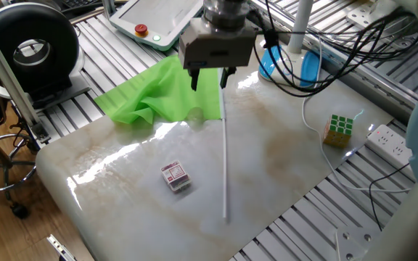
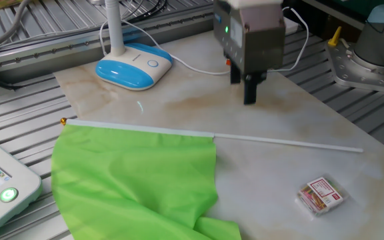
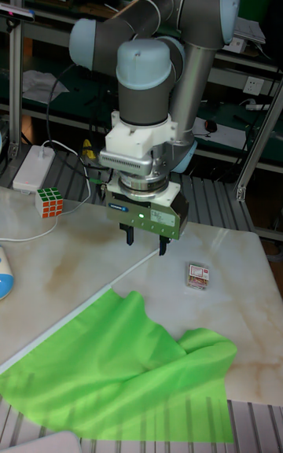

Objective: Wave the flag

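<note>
Flag lies flat on the table — cloth at the far-left edge, white stick running nearer. Gripper hovers above, fingers apart, empty. Stick looks light, stiff, thin (slippery?) — grip bare stick just beside cloth.

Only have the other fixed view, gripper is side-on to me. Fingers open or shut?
Observer: Open. One fixed view shows the gripper with both fingers apart and nothing between them.
Operator: Lined up with the stick?
Observer: Roughly. In that view it hangs over the cloth end of the flag, with one finger over the cloth and the other about at the white stick.
Operator: Cloth lying flat? It's cropped for me.
Observer: No. Its far side is bunched in folds near the edge of the table.
</note>
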You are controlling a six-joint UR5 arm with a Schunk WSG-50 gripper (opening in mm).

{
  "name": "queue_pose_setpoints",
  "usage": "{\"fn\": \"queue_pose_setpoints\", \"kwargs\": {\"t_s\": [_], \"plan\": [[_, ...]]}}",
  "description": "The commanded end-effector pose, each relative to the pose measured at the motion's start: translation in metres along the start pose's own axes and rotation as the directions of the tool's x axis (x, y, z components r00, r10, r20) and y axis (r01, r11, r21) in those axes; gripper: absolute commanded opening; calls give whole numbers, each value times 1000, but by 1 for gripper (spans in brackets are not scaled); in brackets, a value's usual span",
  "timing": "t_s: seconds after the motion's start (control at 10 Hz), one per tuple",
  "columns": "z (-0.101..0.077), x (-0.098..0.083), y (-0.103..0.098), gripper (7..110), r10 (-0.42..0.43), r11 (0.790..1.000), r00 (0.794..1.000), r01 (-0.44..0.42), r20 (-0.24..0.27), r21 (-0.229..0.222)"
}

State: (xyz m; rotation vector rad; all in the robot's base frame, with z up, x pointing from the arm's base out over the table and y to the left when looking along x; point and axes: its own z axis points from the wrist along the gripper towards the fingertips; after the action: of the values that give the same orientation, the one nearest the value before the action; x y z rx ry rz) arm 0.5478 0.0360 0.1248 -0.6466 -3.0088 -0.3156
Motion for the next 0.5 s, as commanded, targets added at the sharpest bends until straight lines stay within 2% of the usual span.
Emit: {"fn": "queue_pose_setpoints", "kwargs": {"t_s": [0.0, 0.4], "plan": [[12, -7, 3, 66, -7, 1000, 1000, 8, 20, -23], [12, -8, 0, 66, -20, 1000, 999, 20, 26, -12]]}}
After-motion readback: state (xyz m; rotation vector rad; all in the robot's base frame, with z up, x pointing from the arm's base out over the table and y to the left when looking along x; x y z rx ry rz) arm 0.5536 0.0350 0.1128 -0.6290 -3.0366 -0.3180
